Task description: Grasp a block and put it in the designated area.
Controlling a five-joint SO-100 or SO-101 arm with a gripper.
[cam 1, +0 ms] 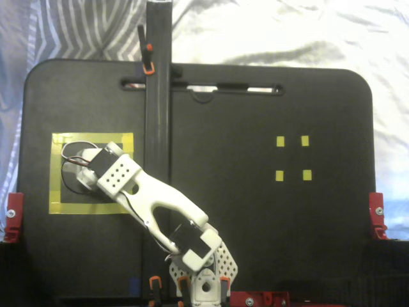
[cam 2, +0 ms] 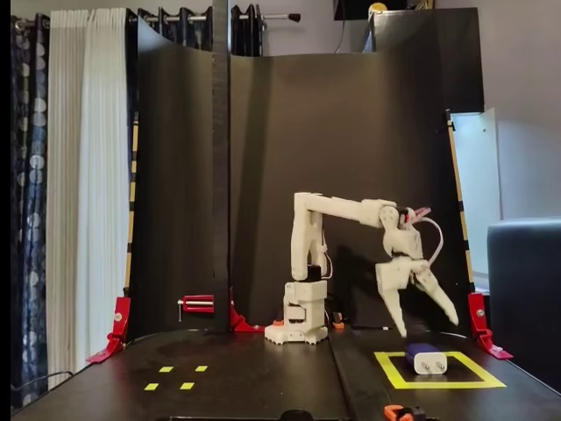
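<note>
Side-on fixed view: the block (cam 2: 426,358) lies flat on the table (cam 2: 263,386) inside the designated area (cam 2: 394,375), within the yellow tape outline, resting on the black middle. Nothing touches it.

The gripper (cam 2: 427,326) hangs above and slightly behind the block, clear of it, with visible air between its fingertips (cam 2: 402,330) and the block's top. The fingers are spread wide apart and hold nothing. The white arm (cam 2: 337,209) reaches out roughly level from its base (cam 2: 303,323) before bending down at the wrist.

Top-down fixed view: the arm (cam 1: 160,204) extends from the near edge of the table across the yellow outline (cam 1: 56,173), covering the block. Four small yellow tape squares (cam 1: 293,158) sit well apart on the other half of the table.
</note>
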